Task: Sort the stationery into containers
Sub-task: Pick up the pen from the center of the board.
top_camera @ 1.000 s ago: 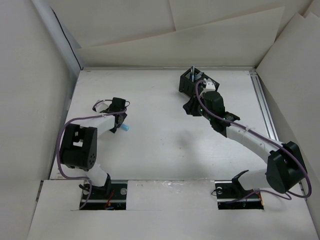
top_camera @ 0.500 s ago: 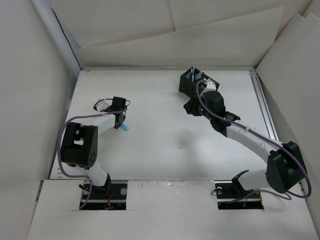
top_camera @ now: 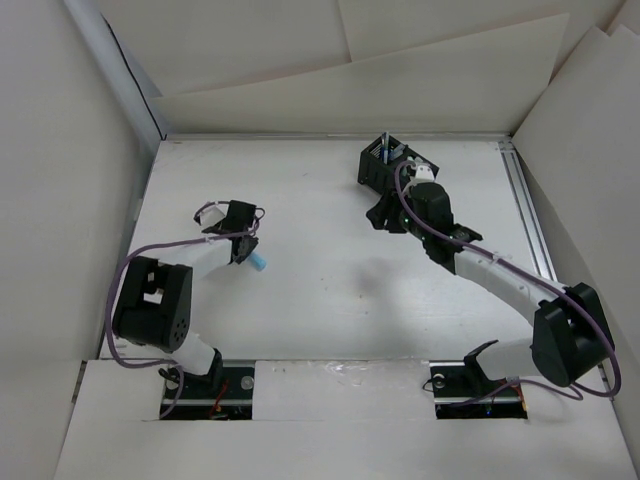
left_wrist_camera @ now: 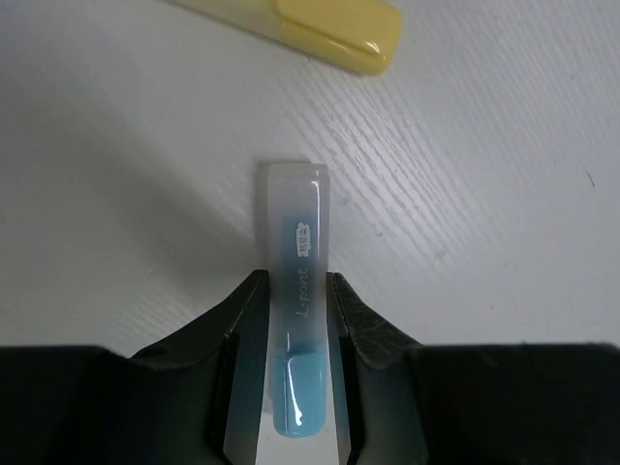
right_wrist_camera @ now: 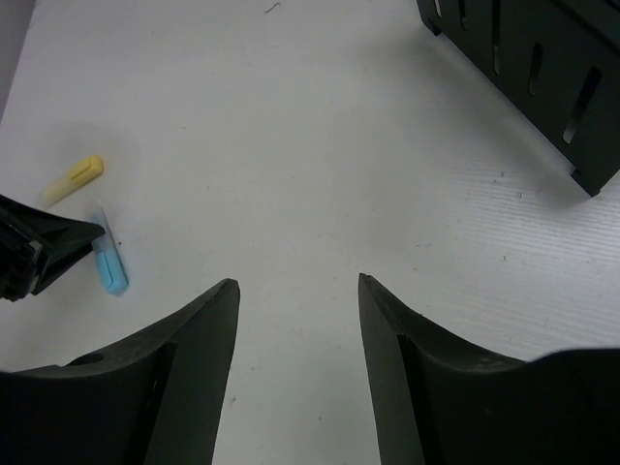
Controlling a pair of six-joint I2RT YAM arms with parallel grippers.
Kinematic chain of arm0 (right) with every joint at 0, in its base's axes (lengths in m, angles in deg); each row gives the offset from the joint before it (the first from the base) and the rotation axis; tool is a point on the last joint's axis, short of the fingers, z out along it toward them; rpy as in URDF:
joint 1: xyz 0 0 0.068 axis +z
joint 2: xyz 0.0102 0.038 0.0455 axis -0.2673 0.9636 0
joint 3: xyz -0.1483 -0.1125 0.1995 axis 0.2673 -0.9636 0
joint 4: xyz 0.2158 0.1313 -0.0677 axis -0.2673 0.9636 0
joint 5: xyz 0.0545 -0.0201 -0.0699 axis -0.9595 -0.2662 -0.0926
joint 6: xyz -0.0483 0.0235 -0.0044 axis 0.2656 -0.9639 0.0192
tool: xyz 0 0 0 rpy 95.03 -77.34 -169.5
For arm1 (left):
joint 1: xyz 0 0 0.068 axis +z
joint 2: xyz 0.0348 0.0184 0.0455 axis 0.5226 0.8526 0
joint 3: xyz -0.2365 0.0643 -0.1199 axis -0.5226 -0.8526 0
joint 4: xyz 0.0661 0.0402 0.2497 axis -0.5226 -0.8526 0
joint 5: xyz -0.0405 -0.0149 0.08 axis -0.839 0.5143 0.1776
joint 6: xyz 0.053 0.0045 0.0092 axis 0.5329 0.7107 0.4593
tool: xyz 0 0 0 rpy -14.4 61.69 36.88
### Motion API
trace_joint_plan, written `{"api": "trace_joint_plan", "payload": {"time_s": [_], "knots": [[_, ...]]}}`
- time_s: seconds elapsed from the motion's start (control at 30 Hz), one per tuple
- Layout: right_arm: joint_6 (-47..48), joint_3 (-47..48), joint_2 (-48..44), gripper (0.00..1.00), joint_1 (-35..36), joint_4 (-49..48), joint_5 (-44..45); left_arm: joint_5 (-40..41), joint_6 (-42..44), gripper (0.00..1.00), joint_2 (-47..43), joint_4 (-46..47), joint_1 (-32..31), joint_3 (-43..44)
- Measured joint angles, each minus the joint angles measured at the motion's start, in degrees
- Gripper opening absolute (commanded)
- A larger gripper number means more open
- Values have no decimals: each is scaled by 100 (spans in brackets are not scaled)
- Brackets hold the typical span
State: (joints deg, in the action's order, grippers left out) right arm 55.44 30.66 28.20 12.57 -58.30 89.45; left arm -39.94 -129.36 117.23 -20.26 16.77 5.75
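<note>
Gleaming light-blue marker [left_wrist_camera: 295, 254], seemingly clear-cased

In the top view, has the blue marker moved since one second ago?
Yes. Held in the left pincer, the blue marker has shifted slightly right, toward the organiser's side, and a little down the picture.

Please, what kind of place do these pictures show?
Most likely a laboratory robot test bench: a white table fenced by plain white boards, a left arm and right arm bolted at its near edge, with a black organiser, a light-blue marker and a yellow marker as props.
</note>
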Motion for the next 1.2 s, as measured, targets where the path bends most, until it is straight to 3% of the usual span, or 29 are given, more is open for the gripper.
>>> {"api": "trace_joint_plan", "payload": {"time_s": [0.3, 0.67, 0.83, 1.2], "knots": [[9, 0, 0, 70, -59, -9, -448, -791, 459, 7, -909, 538, -26, -387], [136, 151, 507, 71, -44, -44, -1429, -2328, 1117, 7, -977, 2542, -142, -984], [74, 448, 807, 59, 85, -57, -1626, -2800, 1381, 7, -688, 3392, -496, -984], [-24, 1045, 1408, 67, 448, -170, -1928, -3766, 2063, 8, -654, 4680, -538, -1305]]}}
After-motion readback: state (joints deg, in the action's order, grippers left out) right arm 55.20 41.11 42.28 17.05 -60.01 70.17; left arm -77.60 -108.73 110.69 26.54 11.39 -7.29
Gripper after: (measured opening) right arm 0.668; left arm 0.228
